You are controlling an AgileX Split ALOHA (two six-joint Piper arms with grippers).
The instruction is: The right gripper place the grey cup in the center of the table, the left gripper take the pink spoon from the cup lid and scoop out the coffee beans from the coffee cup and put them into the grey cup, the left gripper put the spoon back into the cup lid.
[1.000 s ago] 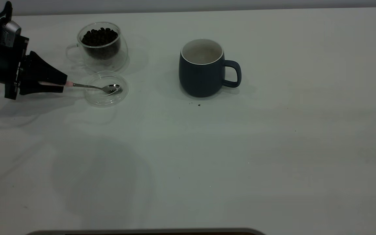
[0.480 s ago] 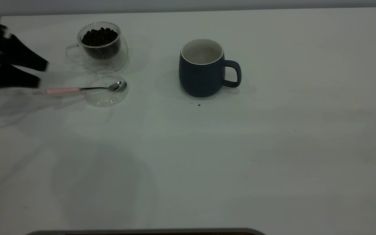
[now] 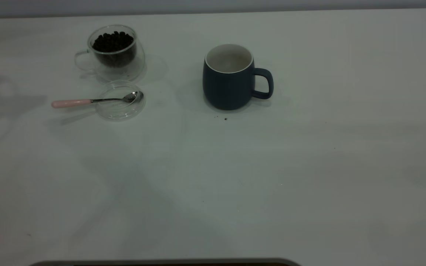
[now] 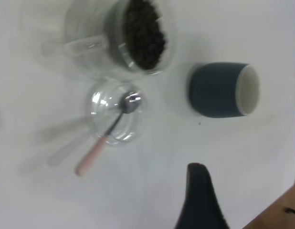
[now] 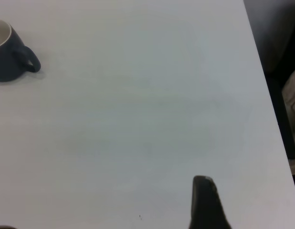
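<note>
The left gripper (image 4: 201,200) is up and clear of the table (image 3: 235,177), and only one black finger (image 4: 200,191) shows in its own wrist view, so whether that claw is open or closed cannot be told; nothing is seen in its grasp. The pink spoon (image 4: 107,136) lies well apart from that finger, free on the tabletop, its shiny metal bowl resting inside the cup lid (image 4: 114,112) and its pale pink handle sticking out over the lid's rim toward the claw's side. Beyond the lid sits the coffee cup (image 4: 123,38), heaped with coffee beans (image 4: 145,31), and the grey cup (image 4: 221,89) stands off to one side, nearer the finger than the glass cup is.

Over on the other arm, the right gripper (image 5: 207,202) also shows a single dark finger, state unreadable, with the grey cup (image 5: 11,52) far away at the opposite corner of its view.

The exterior view shows neither arm, just the layout: spoon (image 3: 94,100) lying across the lid (image 3: 120,100), lid just in front of the glass cup (image 3: 111,51), beans (image 3: 113,42) dark and nearly black, matte rounded mug (image 3: 231,77) upright with its white inside and loop handle. This view also shows the tiny dark specks (image 3: 225,118) just in front of the mug.
</note>
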